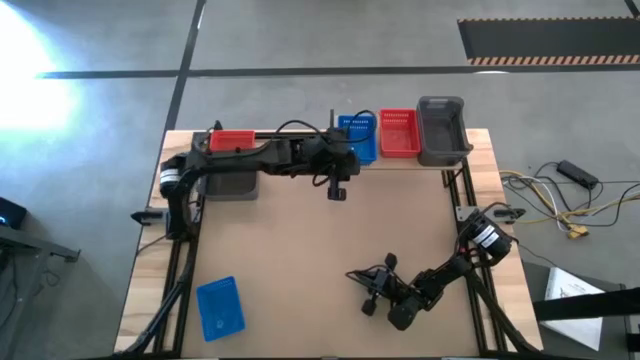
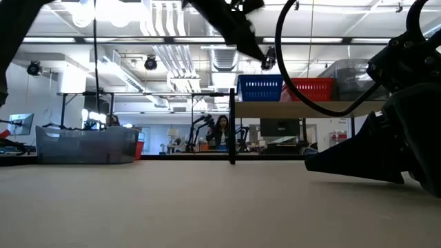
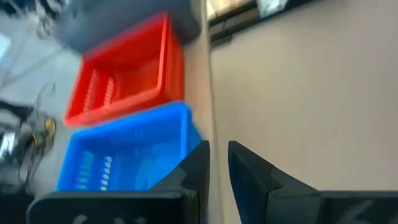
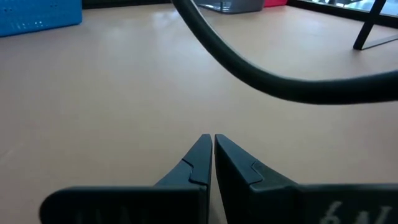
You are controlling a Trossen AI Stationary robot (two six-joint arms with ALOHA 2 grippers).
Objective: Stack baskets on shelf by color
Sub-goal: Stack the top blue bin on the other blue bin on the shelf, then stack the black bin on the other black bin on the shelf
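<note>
The left gripper (image 3: 219, 163), fingers nearly closed and holding nothing, hangs beside the blue basket (image 1: 357, 137) on the shelf (image 1: 480, 158). Lift it straight up to avoid nudging the basket. The right gripper (image 4: 212, 155) rests closed on the surface (image 1: 300, 260).

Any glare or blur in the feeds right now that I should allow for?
High view: strong glare on the floor at upper left; table evenly lit. Low view: bright ceiling lights leave the arms as silhouettes. Left wrist view: red basket and blue basket smeared by motion blur. Right wrist view: sharp.
</note>
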